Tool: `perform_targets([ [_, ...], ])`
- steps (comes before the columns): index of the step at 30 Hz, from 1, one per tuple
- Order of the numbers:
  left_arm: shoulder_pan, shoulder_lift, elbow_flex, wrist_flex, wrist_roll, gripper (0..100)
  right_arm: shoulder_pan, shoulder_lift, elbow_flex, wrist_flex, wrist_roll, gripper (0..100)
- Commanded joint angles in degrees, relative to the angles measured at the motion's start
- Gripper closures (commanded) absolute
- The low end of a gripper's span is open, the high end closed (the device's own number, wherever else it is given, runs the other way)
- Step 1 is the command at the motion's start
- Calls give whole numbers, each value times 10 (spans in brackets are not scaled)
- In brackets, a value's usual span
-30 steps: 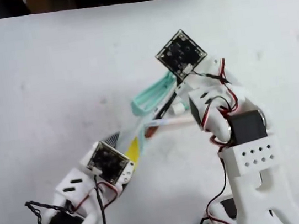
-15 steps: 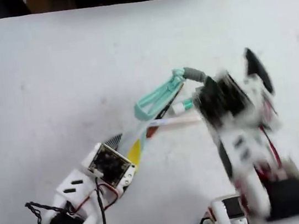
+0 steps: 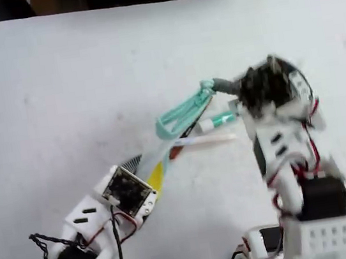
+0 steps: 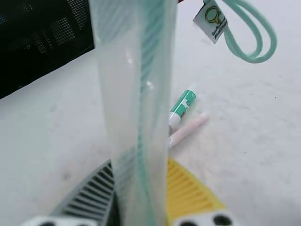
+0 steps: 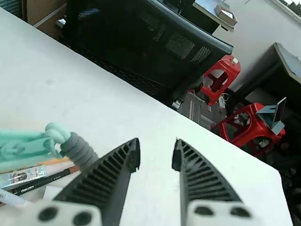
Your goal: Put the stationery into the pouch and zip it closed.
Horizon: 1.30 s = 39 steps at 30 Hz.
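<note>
Mint-trimmed clear pouch (image 4: pixel 131 94) runs slanted across the middle of the high view, its lower end pinched by the left claw (image 4: pixel 141 203). The right claw (image 5: pixel 155 155) hangs spread just beside the grey pull (image 5: pixel 77 149), not around it. Two pens (image 4: pixel 182 106) lie by the pouch on the desk (image 3: pixel 57 88); if they are inside, I cannot tell. I think the right claw should center on the pull, close firmly, then draw against the left's hold.

Pouch (image 3: pixel 157 152) & pens (image 3: pixel 218 121) block ctr; room over far table (image 3: pixel 85 58).
</note>
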Motion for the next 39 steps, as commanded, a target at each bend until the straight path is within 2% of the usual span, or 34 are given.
perform_targets([
  [1, 9, 8, -23, 4, -3, 977, 2, 106, -58, -26, -14, 897],
  [6, 6, 8, -25, 0, 2, 971, -1, 246, -85, 13, -16, 971],
  [9, 6, 8, -41, 11, 18, 897, -32, 260, -98, 57, -16, 982],
  [11, 5, 8, -52, 30, 70, 819, -60, 244, -104, 81, -16, 982],
  [13, 4, 8, -73, 49, 98, 797, -94, 219, -103, 96, -16, 982],
  [20, 4, 8, -129, 69, 59, 797, -194, 147, -67, 109, -16, 982],
  [27, 4, 8, -178, 83, 47, 797, -191, 101, -34, 126, -16, 981],
  [32, 4, 8, -172, 83, 44, 797, -217, 31, -11, 141, -15, 981],
  [34, 4, 8, -152, 76, 42, 811, -216, -2, -6, 141, -16, 981],
  [37, 4, 8, -102, 39, 40, 927, -213, -38, -5, 142, -16, 971],
  [38, 4, 8, -87, 24, 25, 976, -212, -44, -5, 146, -16, 957],
  [39, 4, 8, -74, 17, 1, 983, -212, -49, -8, 154, -16, 940],
])
